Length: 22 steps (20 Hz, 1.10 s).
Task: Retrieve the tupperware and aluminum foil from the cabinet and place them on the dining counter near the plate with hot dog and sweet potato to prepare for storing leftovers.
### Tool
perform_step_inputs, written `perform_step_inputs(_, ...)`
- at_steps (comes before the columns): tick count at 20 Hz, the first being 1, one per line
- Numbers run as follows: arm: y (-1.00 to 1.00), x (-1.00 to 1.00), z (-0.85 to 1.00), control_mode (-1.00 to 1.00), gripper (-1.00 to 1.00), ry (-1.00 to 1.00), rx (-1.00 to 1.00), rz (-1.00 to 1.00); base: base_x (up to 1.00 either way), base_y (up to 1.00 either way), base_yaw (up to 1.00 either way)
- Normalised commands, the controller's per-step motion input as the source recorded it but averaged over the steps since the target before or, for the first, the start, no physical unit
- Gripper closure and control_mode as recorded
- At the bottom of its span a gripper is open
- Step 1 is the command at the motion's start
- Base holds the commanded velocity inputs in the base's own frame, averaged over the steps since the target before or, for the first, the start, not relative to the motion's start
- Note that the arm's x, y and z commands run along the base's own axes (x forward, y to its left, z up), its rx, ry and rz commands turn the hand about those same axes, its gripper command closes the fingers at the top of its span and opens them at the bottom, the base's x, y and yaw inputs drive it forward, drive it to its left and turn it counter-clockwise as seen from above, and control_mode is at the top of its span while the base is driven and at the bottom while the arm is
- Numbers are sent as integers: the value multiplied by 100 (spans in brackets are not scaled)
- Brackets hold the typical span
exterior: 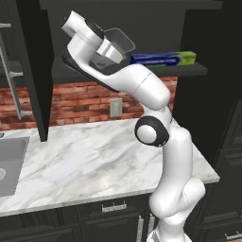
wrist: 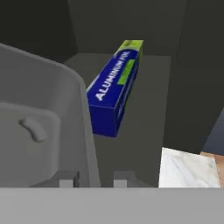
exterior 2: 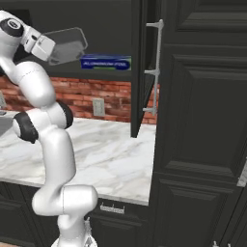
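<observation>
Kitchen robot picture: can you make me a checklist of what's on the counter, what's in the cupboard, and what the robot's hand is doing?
Surface: marble counter, bare where it shows; a sink at its left end.
Job's things: tupperware lifted and tilted above the shelf of the cabinet, door open; aluminum foil lying flat on that shelf, beside the tupperware.
Clutter: nothing seen.
Grippers: gripper has one fingertip on each side of the tupperware's wall, pinching its rim.
Cables: nothing seen.
Surroundings: red brick wall with a wall outlet; dark drawers under the counter; tall dark cupboard panels to the right.
</observation>
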Motion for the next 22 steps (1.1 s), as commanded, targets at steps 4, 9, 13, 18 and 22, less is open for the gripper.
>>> perform_step_inputs(4,-15,-100,0,-100,100,20,0,-33,0,0,0)
perform_step_inputs(9,-5,-100,25,-100,100,19,0,-25,0,0,0)
perform_step_inputs(13,0,-94,52,-100,100,25,0,-20,0,0,0)
perform_step_inputs(18,5,-100,14,-100,100,26,-1,-11,0,0,0)
perform_step_inputs(22,14,-100,0,-100,100,25,-4,-3,0,0,0)
